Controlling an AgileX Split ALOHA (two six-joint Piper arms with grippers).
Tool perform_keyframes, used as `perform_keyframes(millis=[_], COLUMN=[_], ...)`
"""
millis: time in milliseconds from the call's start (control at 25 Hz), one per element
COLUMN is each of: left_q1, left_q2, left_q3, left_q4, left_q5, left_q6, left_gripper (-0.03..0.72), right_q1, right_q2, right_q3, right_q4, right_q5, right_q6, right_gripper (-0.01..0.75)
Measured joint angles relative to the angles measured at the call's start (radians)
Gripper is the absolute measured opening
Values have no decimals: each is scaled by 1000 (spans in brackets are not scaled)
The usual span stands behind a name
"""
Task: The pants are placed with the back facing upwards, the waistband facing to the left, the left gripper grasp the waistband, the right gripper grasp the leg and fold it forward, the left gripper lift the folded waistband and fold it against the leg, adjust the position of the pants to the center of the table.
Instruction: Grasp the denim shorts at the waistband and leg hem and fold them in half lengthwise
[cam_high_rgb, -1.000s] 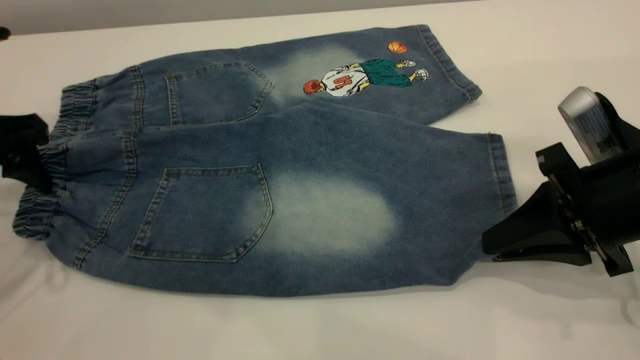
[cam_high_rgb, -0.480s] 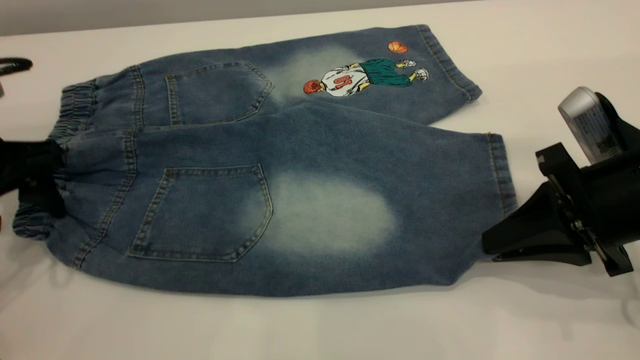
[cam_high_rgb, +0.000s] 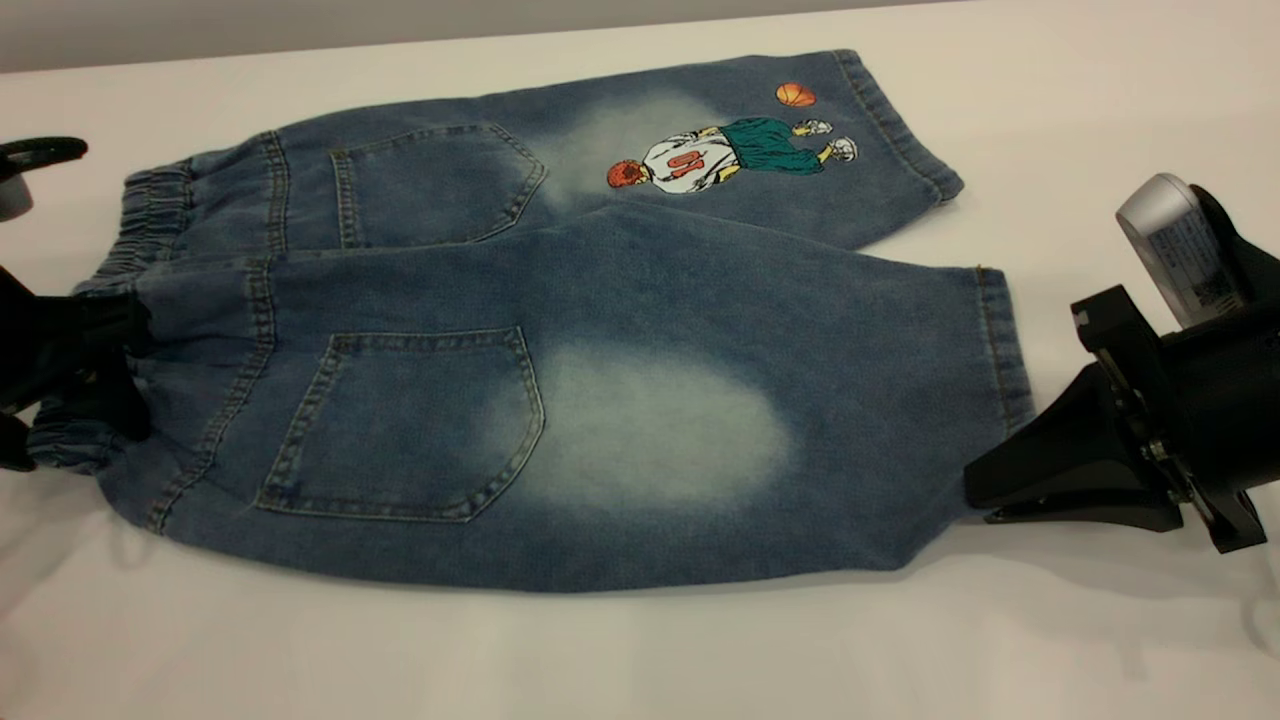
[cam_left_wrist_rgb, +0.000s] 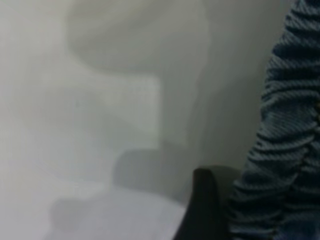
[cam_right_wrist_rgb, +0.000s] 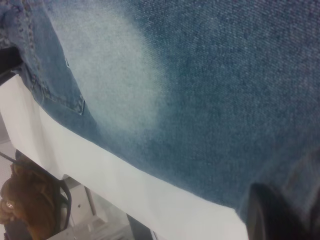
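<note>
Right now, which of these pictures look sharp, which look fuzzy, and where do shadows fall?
Exterior view: sharp, even light; a soft shadow lies on the table under the right gripper and along the near edge of the pants. Left wrist view: blurry, with broad grey shadows on the table beside the waistband. Right wrist view: denim weave fairly crisp, the dark finger at the corner blurred.

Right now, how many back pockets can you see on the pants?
2. One pocket is on the far half, beside the cartoon leg; the other pocket is on the near half, beside the faded oval. The far pocket's lower edge is partly covered.
</note>
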Motion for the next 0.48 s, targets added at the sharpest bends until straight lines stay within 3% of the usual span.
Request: perform_keyframes(millis=[160,360,480], left_q1=[-1,-2,-2], left_q2=[12,12,12], left_q3=[-2,-2,-2], left_q4=[-1,-7,-7], left_q5=[-18,-25,-22], left_q6=[-8,-10,-10], left_gripper=[380,163,140], right_q1=[0,0,0], right_q2=[0,0,0], right_q3=[0,0,0], right_q4=[0,6,25], right_q5=[0,1,15], right_q6=[0,0,0], right_gripper=[15,15,15])
